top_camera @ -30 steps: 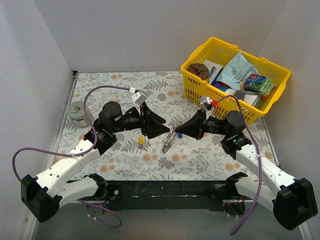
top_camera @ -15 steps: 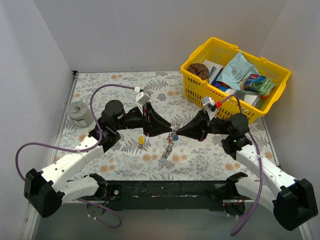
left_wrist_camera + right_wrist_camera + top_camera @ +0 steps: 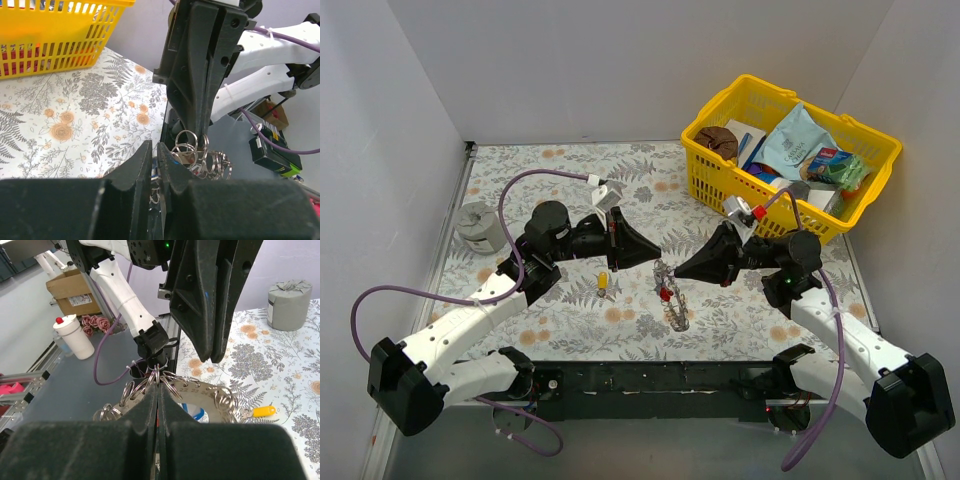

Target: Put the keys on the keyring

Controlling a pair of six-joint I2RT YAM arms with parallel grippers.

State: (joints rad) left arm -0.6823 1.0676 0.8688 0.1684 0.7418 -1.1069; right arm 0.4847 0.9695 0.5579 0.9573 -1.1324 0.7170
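Spanning the whole scene, the flower-patterned bench (image 3: pixel 570 170) carries a yellow basket (image 3: pixel 715 180) of packets at its far right corner, well apart from the work in the middle. There the two arms meet tip to tip. The left end effector (image 3: pixel 648 254) reaches in from the left, its fingers drawn almost together with only a thin slit between them. From the right wrist view its tips hang just above the ring and nothing shows pinched in them. The right end effector (image 3: pixel 678 270), pointing left, has its fingers pressed flat on the keyring (image 3: pixel 200 386), which curves out to both sides of the pinch with several smaller rings threaded along it. From above, the ring hangs down toward the near edge below that tip. A grey cylinder (image 3: pixel 478 224) stands at the far left, clear of both arms. The red key (image 3: pixel 665 294) sits among the hanging rings, the blue key (image 3: pixel 197 414) shows just under the loop, and the yellow key (image 3: pixel 603 282) lies alone on the bench, near the left end effector.
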